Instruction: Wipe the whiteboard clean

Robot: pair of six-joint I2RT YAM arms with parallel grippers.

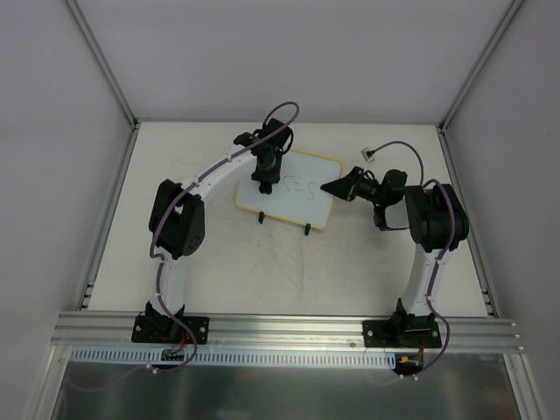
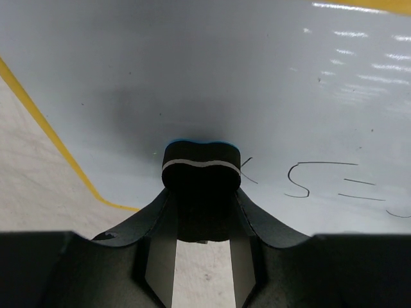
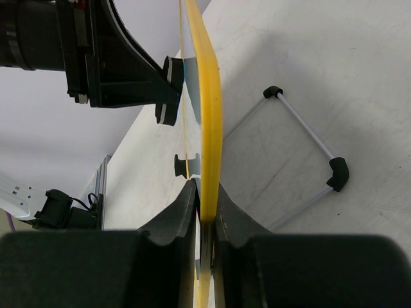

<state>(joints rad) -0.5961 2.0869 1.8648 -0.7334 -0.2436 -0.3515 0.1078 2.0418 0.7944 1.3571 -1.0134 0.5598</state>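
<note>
White walls stand around a pale tabletop [image 1: 219, 262], and from above the whiteboard [image 1: 293, 194] sits near its middle, between the two arms. The left pincer [image 1: 265, 184] is over the left part of the board and the right pincer [image 1: 329, 187] touches its right edge; dark handwriting [image 1: 302, 185] shows between them. At the left wrist, the pincer is pressed together on a dark eraser block [image 2: 201, 168], whose far face lies against the board. The surface around it looks clean, but several pen strokes are just to its right. At the right wrist, the pincer pinches the yellow frame [image 3: 209, 96] of the board edge-on and steadies it, with a wire stand [image 3: 302, 131] on the tabletop beside it. I judge the erasing to be at an early point: most of the writing is left to wipe.
</note>
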